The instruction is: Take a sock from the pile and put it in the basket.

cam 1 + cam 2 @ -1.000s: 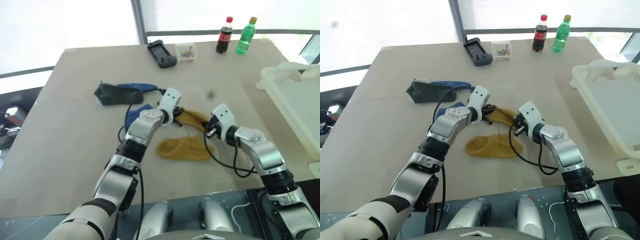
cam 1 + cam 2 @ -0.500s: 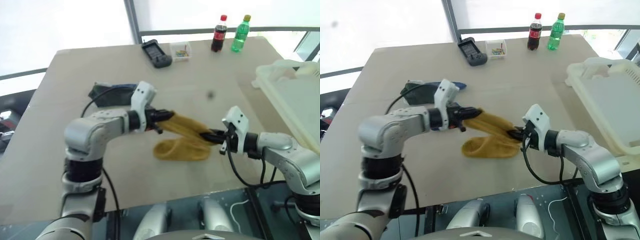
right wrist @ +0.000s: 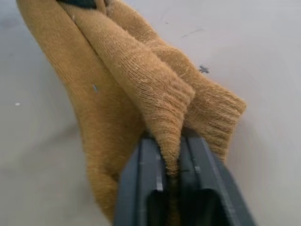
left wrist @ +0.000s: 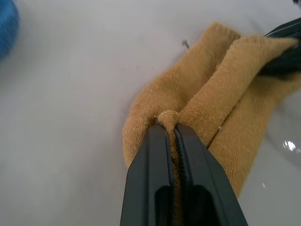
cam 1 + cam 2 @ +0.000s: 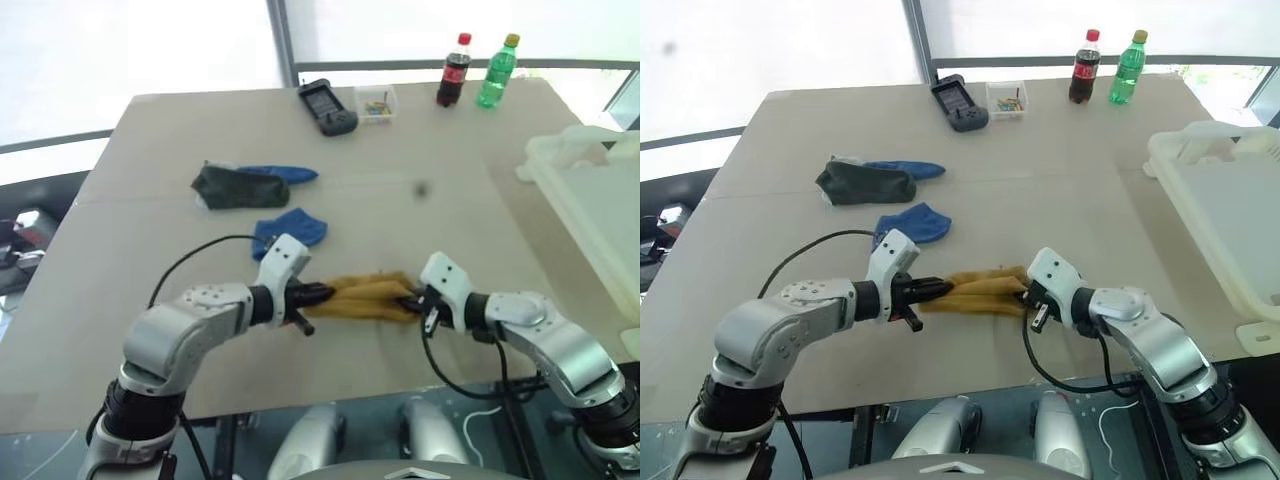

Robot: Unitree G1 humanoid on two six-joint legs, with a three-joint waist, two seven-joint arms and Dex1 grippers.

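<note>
Sock, mustard-yellow knit (image 5: 362, 298), stretches crosswise between both hands: left hand (image 5: 318, 294) pinches one end, right hand (image 5: 411, 300) pinches the other, nearer the whitish plastic basket (image 5: 590, 215).

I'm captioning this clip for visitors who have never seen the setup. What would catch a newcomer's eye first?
The mustard yellow sock, stretched between the two grippers near the table's front edge: the left gripper pinches one end, the right gripper the other. Behind it lie a bright blue sock and a dark green sock with another blue one. The big whitish basket waits at the table's right side.
</note>
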